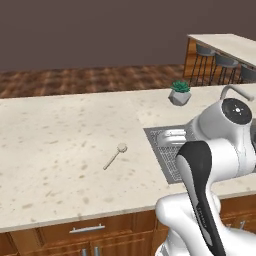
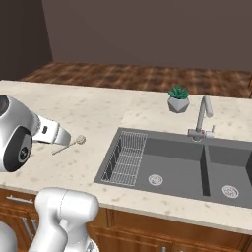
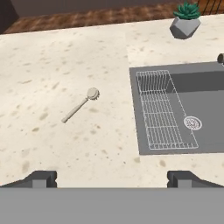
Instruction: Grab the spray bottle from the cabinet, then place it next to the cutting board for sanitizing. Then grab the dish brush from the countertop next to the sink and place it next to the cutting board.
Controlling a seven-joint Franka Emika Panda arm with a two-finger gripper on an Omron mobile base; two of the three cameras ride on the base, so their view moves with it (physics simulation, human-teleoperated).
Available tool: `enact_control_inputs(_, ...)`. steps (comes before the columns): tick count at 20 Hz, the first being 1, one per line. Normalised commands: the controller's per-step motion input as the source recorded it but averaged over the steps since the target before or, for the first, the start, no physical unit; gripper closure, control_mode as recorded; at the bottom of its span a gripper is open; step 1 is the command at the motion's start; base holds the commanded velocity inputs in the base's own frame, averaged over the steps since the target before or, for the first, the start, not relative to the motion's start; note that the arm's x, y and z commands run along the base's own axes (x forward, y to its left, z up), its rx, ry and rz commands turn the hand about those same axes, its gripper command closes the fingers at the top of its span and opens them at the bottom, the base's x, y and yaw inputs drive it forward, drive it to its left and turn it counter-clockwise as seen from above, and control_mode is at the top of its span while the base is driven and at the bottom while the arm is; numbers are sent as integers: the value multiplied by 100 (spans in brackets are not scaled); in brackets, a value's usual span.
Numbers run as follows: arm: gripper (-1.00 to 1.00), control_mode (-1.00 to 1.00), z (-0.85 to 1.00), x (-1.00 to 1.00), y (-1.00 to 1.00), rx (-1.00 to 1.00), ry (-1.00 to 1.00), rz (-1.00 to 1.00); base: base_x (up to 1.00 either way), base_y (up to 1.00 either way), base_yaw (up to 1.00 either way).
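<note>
While the beige speckled countertop [image 1: 60, 150] stretches across the scene over wooden drawers [image 1: 85, 231], the dark sink [image 2: 182, 165] is sunk into it at the 3 o'clock side of the hand view. A wire rack [image 3: 162, 109] lies in the near basin, and a curved grey faucet [image 2: 203, 118] rises at the back rim. A small potted plant [image 3: 186, 19] sits on the counter at 1 o'clock in the hand view, behind the sink. The dish brush [image 3: 81, 105] lies flat on the counter, near the sink's left edge but apart from it, its round head toward 1 o'clock. The gripper [image 3: 111, 178] hangs above the counter at 6 o'clock, jaws spread wide, grasping nothing.
</note>
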Motion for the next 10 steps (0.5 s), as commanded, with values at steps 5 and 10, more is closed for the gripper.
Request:
enact_control_inputs(5,-100,-100,0,9,4,0,0,0,43,15,-1)
enact_control_inputs(10,-100,-100,-2,42,30,0,3,0,0,0,0)
